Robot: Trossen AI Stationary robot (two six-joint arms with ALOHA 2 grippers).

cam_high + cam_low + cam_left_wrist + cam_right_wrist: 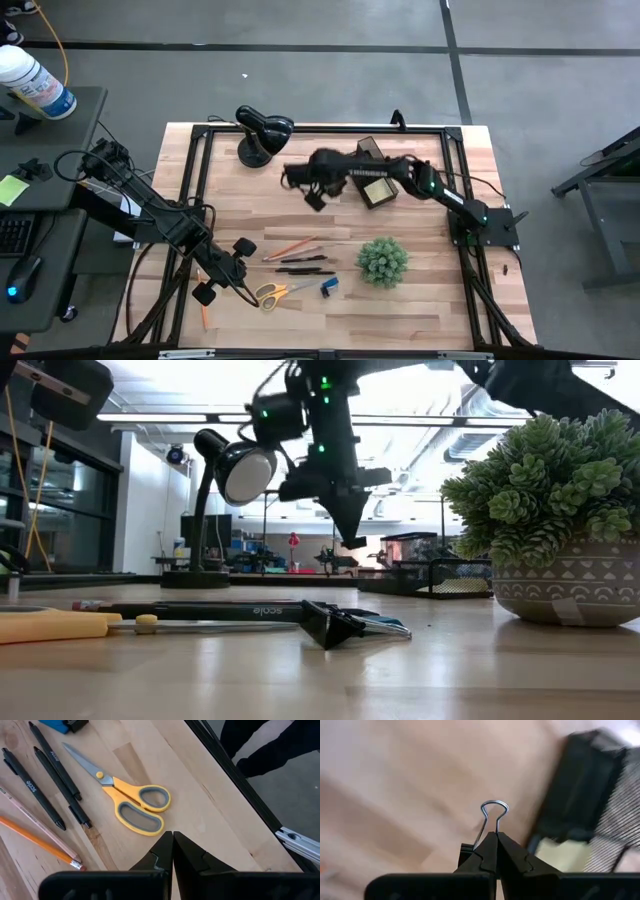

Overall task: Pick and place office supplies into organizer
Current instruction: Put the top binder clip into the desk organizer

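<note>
My right gripper (495,836) hangs over the far middle of the table (312,196), shut on a small binder clip (494,810). The black organizer (375,180) stands just right of it and has a yellow sticky pad (376,190) in it. Near the front lie yellow-handled scissors (134,802), black pens (50,775), pencils (290,247) and a blue-black item (329,287). My left gripper (173,837) is shut and hovers above the wood beside the scissors' handles, holding nothing. My right gripper pinches the binder clip's wire handle (489,826) between its two fingertips, coming from above and pointing steeply down. The wire loop sticks out past the tips, and the clip's black body (466,851) shows beside one finger. The clip is lifted clear of the table.
A black desk lamp (262,135) stands at the far left of the table. A green spiky plant in a patterned pot (383,260) stands right of the supplies. Black frame rails (190,190) run along the table's edges. Bare wood lies between the supplies and the organizer.
</note>
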